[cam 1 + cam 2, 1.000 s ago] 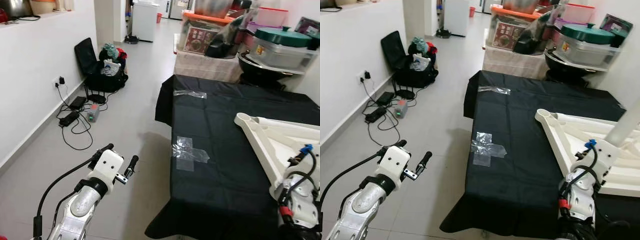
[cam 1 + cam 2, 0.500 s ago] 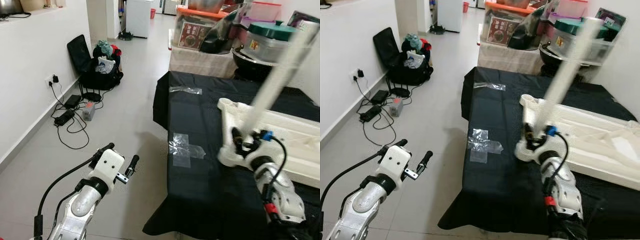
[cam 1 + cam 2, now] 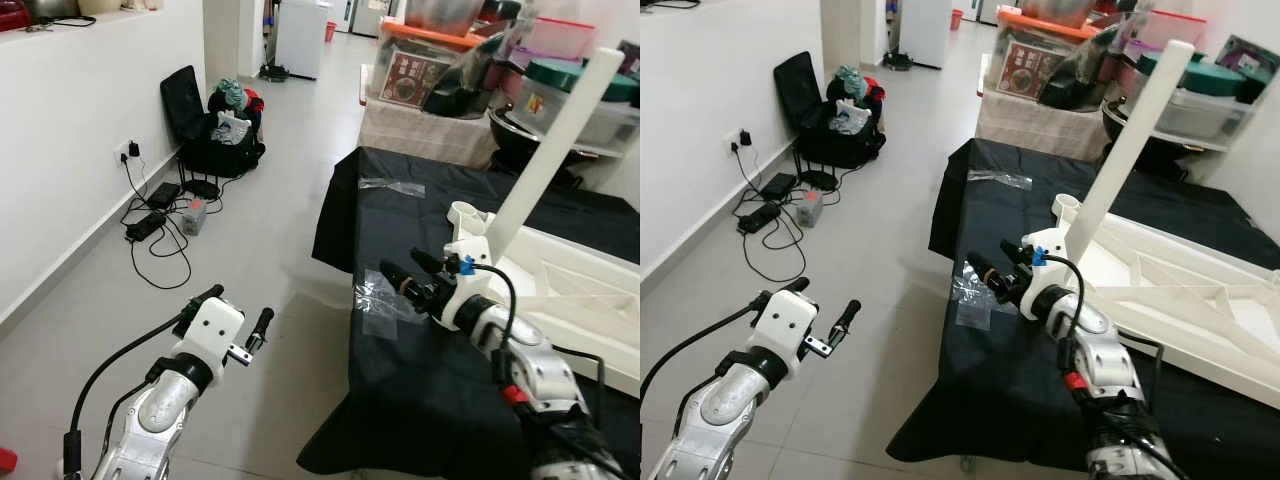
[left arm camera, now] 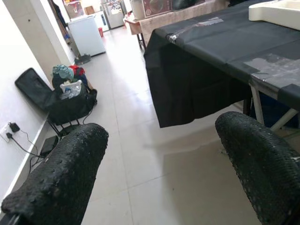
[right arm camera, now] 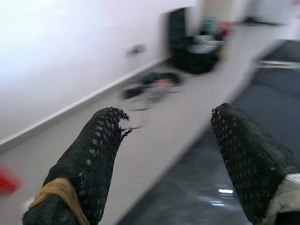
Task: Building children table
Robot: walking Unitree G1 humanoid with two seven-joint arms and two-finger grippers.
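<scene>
White table top point(image 3: 560, 275) (upturned), leg point(image 3: 548, 145) upright, unlabelled

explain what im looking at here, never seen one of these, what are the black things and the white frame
A humanoid robot is looking down through two cameras in its head, so the two wide pictures show the same room. The close-up pictures come from cameras on its wrists, and the black padded shapes are its own fingers. Its left gripper hangs open above the floor. Its right gripper is open and empty above a table under a black cloth. On the cloth lies an upside-down white children's table with one leg sticking up, plus patches of clear tape. Nothing is held.
</scene>
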